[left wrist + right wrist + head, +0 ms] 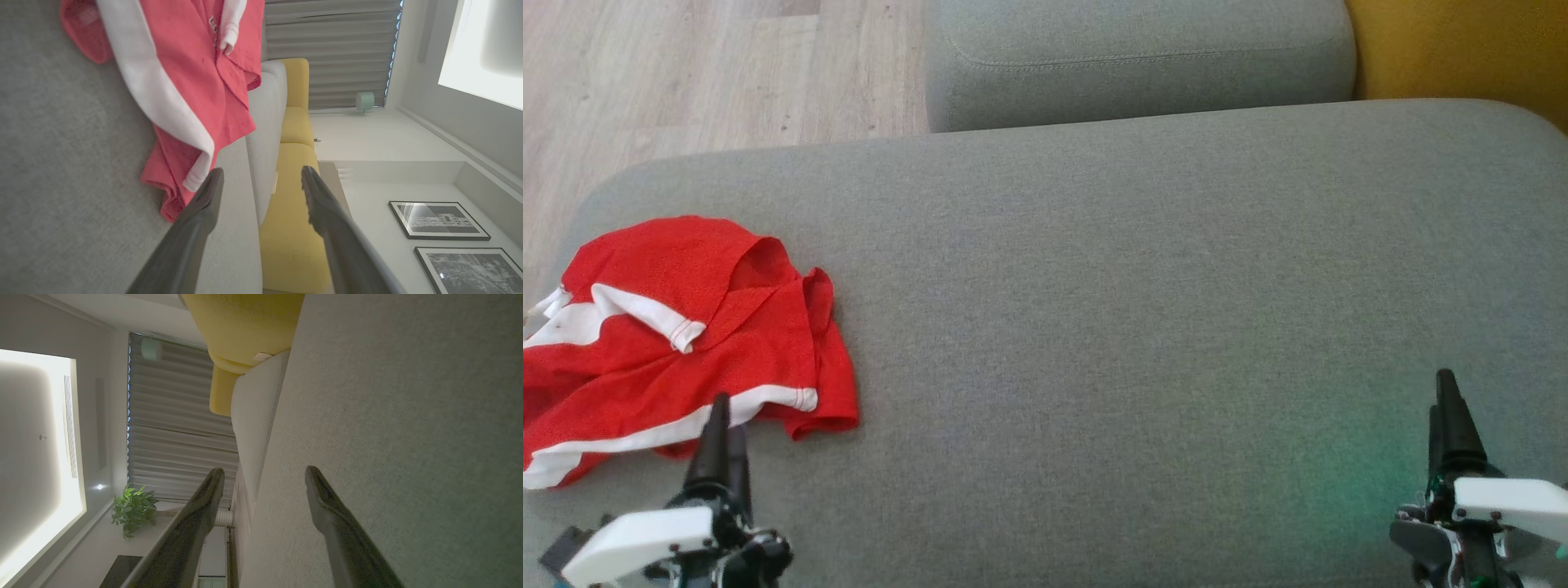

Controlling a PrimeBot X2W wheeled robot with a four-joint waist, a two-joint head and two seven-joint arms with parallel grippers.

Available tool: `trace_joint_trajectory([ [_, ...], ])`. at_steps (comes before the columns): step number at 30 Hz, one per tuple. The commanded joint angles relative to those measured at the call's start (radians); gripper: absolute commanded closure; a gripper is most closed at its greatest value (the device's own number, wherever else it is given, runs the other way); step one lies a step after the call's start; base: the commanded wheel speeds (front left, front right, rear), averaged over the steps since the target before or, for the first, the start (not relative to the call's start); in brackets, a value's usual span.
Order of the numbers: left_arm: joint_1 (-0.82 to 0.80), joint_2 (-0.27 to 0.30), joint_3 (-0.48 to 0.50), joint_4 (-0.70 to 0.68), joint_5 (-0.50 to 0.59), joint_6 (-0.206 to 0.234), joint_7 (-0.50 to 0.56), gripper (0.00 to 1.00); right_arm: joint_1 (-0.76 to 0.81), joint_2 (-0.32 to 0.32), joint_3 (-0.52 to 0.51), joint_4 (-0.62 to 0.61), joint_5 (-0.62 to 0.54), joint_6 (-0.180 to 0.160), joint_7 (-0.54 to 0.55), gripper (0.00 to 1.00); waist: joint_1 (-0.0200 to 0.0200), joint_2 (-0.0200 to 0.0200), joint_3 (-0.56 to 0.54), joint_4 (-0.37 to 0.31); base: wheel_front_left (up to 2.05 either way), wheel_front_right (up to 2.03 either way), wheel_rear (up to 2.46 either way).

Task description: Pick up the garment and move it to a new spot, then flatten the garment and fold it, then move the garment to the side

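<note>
The red garment point(686, 343) lies crumpled at the left end of the grey sofa seat point(1135, 327), near its edge. The left gripper point(725, 420), released and empty, hovers at the near hem; a shallow pinch may catch one layer only, or drag cloth off the edge. The right gripper point(1445, 400), also released, stands well apart. Behind: wooden floor point(686, 73), yellow cushion point(1462, 49).

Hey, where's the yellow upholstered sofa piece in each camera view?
Head view: yellow upholstered sofa piece, top right corner.
Left wrist view: sofa piece, centre, running from upper middle down to the bottom.
Right wrist view: sofa piece, top centre.
Shared landmark: grey fabric seat cushion, in all three.
</note>
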Motion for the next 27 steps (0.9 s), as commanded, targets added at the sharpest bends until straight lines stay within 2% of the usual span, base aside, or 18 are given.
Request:
trace_joint_trajectory([
  [1,-0.048,0.011,0.022,-0.048,0.021,0.001,-0.012,0.00,-0.055,-0.005,0.006,-0.049,-0.040,0.000,-0.012,0.00,0.0000,0.0000,0.000,0.001,0.00,0.00,0.00],
  [10,-0.054,0.012,0.018,-0.163,0.174,0.035,-0.042,0.00,-0.067,-0.005,0.042,-0.134,-0.278,0.000,-0.042,0.00,0.0000,0.0000,0.001,0.003,0.00,0.00,0.00],
  [16,-0.045,0.012,-0.027,-0.216,0.290,0.056,-0.059,0.00,-0.070,-0.008,0.092,-0.164,-0.433,0.000,-0.059,0.00,0.0000,0.0000,0.002,0.003,0.00,0.00,0.00],
  [27,-0.042,0.014,-0.110,-0.274,0.523,0.096,-0.088,0.00,-0.057,-0.007,0.130,-0.188,-0.617,0.000,-0.089,0.00,0.0000,0.0000,0.002,0.002,0.00,0.00,0.00],
])
